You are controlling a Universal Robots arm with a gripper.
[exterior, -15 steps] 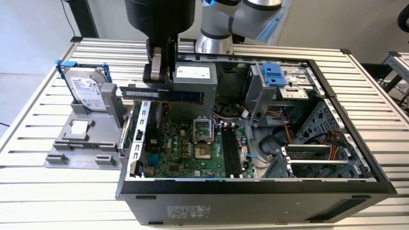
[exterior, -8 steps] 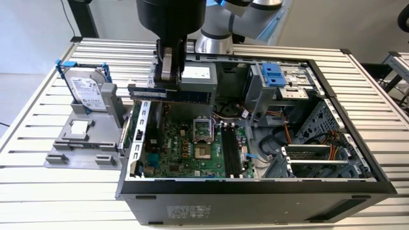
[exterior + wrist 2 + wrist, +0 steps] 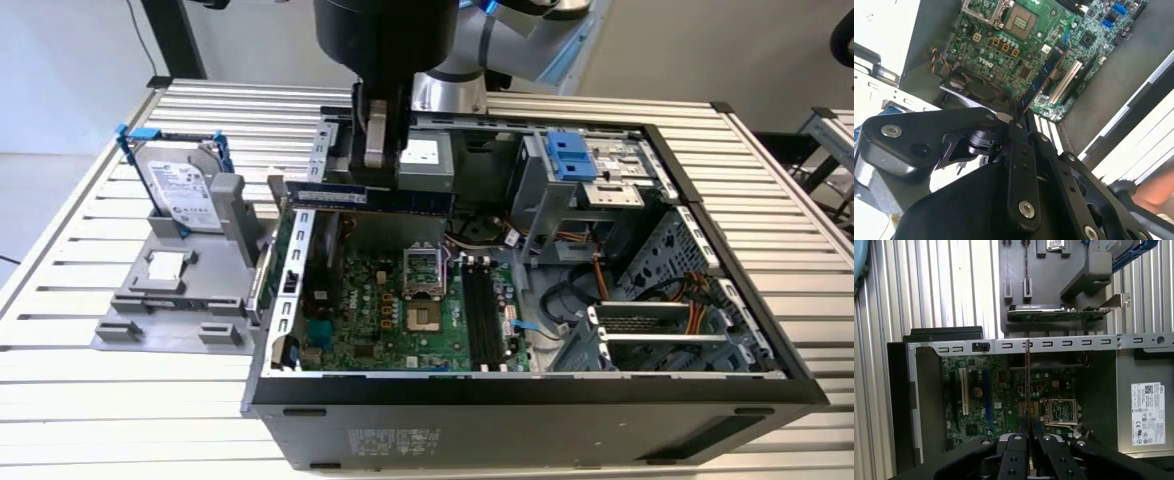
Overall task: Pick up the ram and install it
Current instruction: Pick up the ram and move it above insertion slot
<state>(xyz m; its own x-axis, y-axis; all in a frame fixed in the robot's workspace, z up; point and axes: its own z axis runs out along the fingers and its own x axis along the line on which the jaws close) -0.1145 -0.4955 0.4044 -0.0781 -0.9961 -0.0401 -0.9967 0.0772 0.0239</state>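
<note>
My gripper (image 3: 382, 183) hangs over the back left part of the open computer case (image 3: 534, 400), shut on the ram (image 3: 327, 192). The ram is a thin dark stick held level and lengthwise, above the green motherboard (image 3: 387, 310). In the first wrist view the ram (image 3: 1027, 390) shows edge-on as a thin line running from the gripper (image 3: 1029, 440) out to the case's metal rim (image 3: 1064, 344). The long black memory slots (image 3: 481, 320) lie lower on the board, toward the exterior view's right of the ram. In the second wrist view the gripper (image 3: 1020, 119) is above the board.
A silver hard drive in a blue frame (image 3: 180, 190) stands on a grey fixture (image 3: 174, 300) on the slatted table, at the exterior view's left of the case. An expansion card (image 3: 1054, 312) rests on that fixture. Drive cages and cables (image 3: 601, 300) fill the case's right side.
</note>
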